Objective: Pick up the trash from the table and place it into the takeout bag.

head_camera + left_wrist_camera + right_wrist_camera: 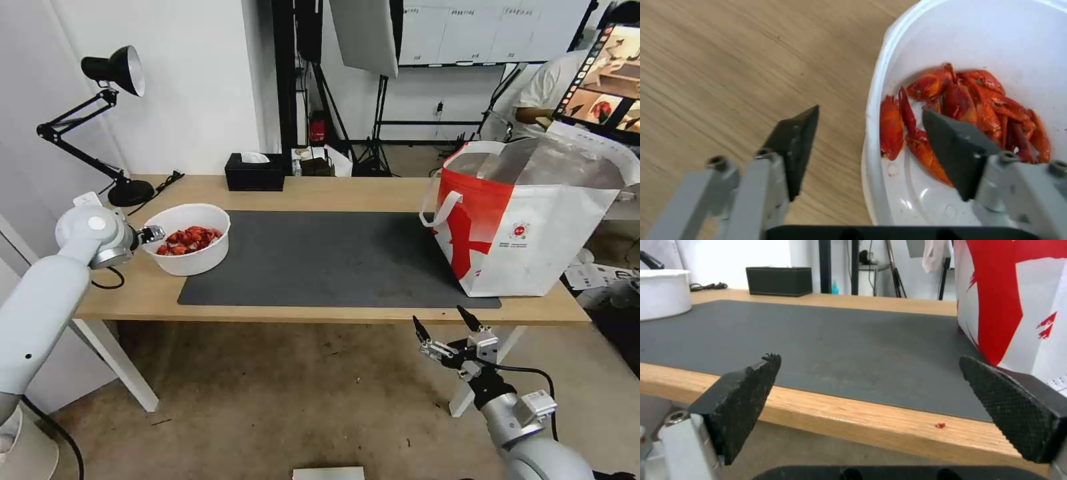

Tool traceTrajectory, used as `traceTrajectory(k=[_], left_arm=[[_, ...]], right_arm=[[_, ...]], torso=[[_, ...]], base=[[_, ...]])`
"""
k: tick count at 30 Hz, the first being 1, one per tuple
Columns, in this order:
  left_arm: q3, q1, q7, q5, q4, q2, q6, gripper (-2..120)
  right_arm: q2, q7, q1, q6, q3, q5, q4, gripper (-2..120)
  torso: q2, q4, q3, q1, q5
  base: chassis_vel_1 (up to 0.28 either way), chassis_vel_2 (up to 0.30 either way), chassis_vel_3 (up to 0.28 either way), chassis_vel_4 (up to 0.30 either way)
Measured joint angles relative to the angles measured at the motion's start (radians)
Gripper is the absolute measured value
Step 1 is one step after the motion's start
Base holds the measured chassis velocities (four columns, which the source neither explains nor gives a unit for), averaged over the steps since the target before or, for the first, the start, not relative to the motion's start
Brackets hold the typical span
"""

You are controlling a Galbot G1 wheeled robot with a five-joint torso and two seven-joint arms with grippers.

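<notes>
On the light-wood bench, frame left, a white bowl of red shells; left pincer spread astride its rim, right pincer spread.

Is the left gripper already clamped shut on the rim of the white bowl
No, the left gripper is open, its fingers straddling the rim of the white bowl, one outside, one inside.

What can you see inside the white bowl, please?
The white bowl holds red shells piled on its floor. The left gripper straddles its rim, one finger covering some shells.
</notes>
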Motion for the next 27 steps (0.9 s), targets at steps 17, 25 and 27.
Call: traceTrajectory(k=[17,25,27], left_arm=[[-0.003,0.015,-0.001,-0.019,-0.018,0.002,-0.014,0],[-0.016,0.039,0.026,-0.01,-0.045,0.004,-0.025,0],[-0.02,0.044,0.028,-0.009,-0.05,0.005,-0.026,0]], right_arm=[[0.0,0.0,0.0,0.0,0.0,0.0,0.0,100],[0.0,0.0,0.0,0.0,0.0,0.0,0.0,100],[0.0,0.0,0.0,0.0,0.0,0.0,0.0,100]], torso=[[0.0,0.0,0.0,0.0,0.0],[0.0,0.0,0.0,0.0,0.0],[0.0,0.0,0.0,0.0,0.0]], base=[[0.0,0.0,0.0,0.0],[0.0,0.0,0.0,0.0],[0.0,0.0,0.0,0.0]])
